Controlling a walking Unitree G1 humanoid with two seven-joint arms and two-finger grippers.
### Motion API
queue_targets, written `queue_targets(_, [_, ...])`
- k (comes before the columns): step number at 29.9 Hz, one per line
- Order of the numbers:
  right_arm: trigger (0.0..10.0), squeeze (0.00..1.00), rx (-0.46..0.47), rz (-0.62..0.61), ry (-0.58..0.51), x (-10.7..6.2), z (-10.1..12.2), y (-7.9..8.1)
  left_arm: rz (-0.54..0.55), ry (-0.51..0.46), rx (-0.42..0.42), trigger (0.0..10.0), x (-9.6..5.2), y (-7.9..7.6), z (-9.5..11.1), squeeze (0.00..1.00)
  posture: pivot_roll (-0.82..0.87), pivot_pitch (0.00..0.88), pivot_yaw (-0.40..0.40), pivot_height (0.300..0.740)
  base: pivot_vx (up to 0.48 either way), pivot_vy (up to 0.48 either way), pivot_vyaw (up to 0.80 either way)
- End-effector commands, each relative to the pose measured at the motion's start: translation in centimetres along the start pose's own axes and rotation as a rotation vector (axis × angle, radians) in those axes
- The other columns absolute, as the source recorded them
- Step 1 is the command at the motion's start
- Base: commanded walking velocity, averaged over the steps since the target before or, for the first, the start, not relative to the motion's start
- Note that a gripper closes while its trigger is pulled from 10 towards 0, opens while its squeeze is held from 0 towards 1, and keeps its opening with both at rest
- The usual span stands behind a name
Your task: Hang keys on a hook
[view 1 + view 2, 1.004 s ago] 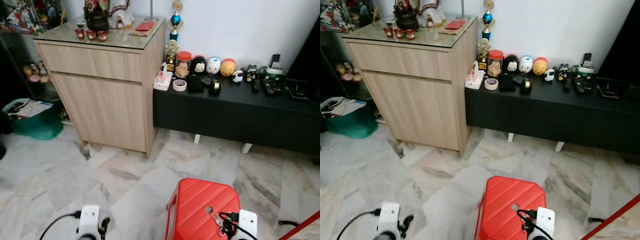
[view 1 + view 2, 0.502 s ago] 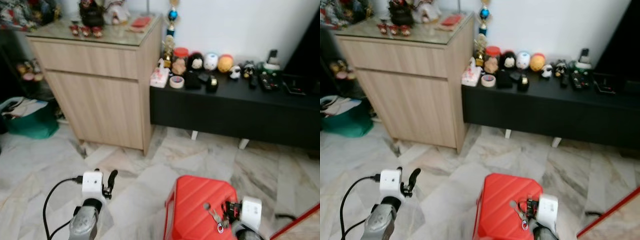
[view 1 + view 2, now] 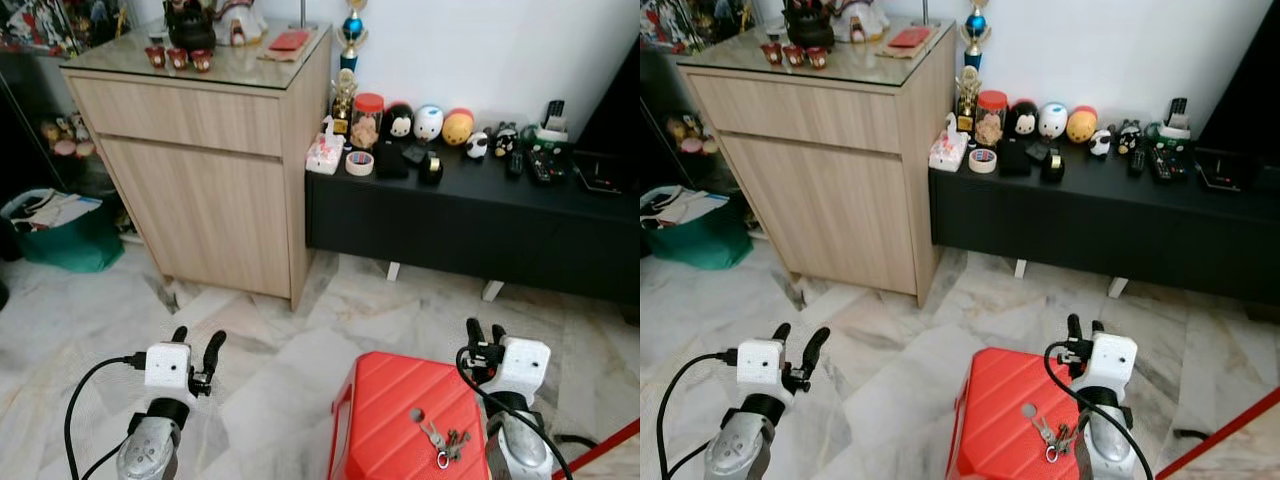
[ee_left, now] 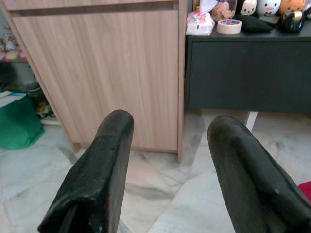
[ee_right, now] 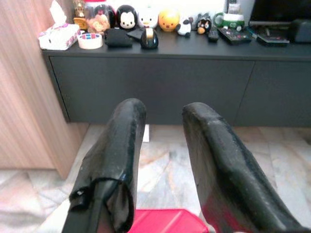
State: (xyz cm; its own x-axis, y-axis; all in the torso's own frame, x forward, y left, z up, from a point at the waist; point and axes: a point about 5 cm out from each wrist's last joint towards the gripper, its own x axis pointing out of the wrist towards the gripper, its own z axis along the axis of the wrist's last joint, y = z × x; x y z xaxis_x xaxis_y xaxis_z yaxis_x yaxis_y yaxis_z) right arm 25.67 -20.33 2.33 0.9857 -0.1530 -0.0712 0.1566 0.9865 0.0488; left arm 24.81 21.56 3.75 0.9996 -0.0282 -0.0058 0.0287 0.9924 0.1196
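A bunch of keys (image 3: 441,441) on a ring lies on top of the red plastic stool (image 3: 385,420), close to its right edge. My right gripper (image 3: 483,332) is raised beyond the keys, over the stool's far right corner, its fingers open and holding nothing. In the right wrist view the right gripper (image 5: 160,160) points at the black low cabinet. My left gripper (image 3: 195,343) is up over the marble floor to the left of the stool, open and empty. In the left wrist view it (image 4: 167,165) faces the wooden cabinet.
A tall wooden cabinet (image 3: 210,170) with a glass top stands ahead on the left. Beside it runs a low black cabinet (image 3: 470,225) that carries toys, a tape roll and remotes. A green bag (image 3: 60,235) sits at the far left. A red pole (image 3: 600,452) crosses the lower right corner.
Both arms have risen. The right gripper lifted from beside the keys to above the stool's far edge; the keys stay on the stool. The camera view shifted a little.
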Motion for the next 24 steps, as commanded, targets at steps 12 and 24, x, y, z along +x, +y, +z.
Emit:
queue_targets(12, [10.0,0.0,0.019,-0.034,0.081,-0.21,-0.64,0.54,-0.002,0.007,-0.045,10.0,0.53,-1.02,0.42,0.0,0.01,0.0,-0.044,0.74,0.0,0.0,0.0])
queue_targets(24, [10.0,0.0,0.013,-0.043,0.119,0.11,-0.76,0.27,0.005,0.016,-0.052,10.0,0.51,-1.11,0.37,0.0,0.01,0.0,-0.047,0.7,0.0,0.0,0.0])
